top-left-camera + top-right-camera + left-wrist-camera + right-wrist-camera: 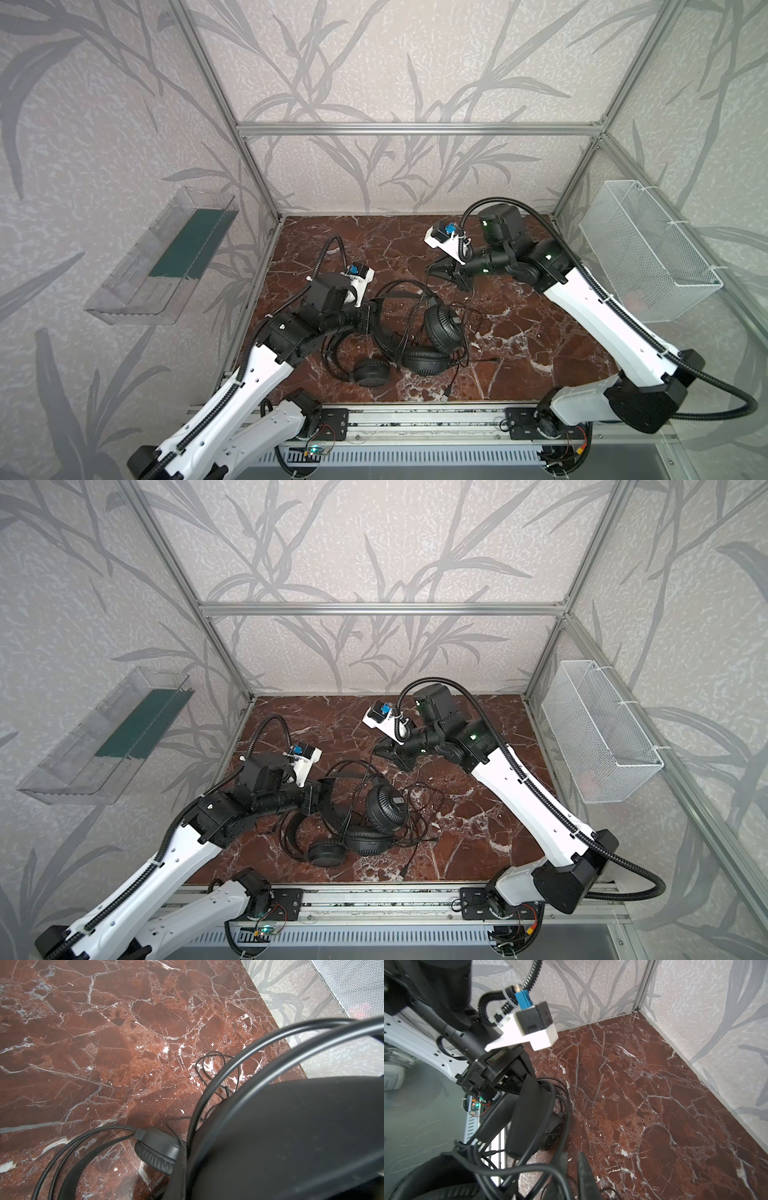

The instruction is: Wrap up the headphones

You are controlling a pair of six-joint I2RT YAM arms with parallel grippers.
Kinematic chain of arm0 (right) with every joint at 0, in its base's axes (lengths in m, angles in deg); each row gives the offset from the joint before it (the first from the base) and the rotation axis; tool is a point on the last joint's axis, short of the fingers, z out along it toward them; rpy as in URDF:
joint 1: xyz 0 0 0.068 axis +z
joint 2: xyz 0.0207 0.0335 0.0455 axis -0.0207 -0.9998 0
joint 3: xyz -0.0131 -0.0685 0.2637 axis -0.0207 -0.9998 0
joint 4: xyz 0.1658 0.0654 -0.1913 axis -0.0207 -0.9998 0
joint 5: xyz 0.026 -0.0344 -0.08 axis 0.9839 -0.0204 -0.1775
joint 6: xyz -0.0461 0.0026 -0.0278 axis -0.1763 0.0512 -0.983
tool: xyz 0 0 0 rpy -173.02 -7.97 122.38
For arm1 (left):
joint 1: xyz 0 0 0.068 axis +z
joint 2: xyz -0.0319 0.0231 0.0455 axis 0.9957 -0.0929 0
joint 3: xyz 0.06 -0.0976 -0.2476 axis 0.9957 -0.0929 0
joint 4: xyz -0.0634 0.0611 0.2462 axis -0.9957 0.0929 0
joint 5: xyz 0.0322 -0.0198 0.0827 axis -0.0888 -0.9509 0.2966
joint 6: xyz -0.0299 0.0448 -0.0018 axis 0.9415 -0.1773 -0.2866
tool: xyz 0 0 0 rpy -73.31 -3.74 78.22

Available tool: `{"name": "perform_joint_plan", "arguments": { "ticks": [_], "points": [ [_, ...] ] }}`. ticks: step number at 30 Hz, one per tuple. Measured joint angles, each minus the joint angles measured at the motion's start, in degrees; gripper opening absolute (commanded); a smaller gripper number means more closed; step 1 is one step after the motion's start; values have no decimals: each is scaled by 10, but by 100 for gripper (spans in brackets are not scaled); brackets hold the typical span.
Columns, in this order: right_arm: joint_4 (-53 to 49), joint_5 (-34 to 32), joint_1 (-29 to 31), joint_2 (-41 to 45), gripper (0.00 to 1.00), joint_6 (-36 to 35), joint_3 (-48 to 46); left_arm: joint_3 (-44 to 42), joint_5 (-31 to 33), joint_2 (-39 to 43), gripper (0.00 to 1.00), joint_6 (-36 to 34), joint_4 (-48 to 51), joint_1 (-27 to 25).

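Fig.: L gripper, 9 o'clock of headphones, clamped on headband. R gripper, 1 o'clock, over table, jaws slightly apart.

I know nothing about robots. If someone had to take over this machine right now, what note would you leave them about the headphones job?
Left gripper: fingers shut on the padded headband of one headset.
Right gripper: fingers slightly parted, nothing visibly held, hovering beside the pile on the back-wall side.
Headphones: both sets lie tangled together mid-table. Their cables sprawl loose, with one plug near the front edge.
Done: nothing wrapped yet.
Left: separate the two sets, then wind each cable.
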Motion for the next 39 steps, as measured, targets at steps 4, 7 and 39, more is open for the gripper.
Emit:
{"name": "perform_joint_plan", "arguments": {
  "ticks": [4,7,39],
  "points": [
    [19,-19,-2,0,29,3,-17,-1,-4,4,0,-4,2,-2],
    [30,-25,-2,1,34,9,-33,-1,-13,8,0,-5,2,-3],
    [158,-141,-66,13,69,155,-147,39,144,-9,0,-8,90,-4]
  ]
}}
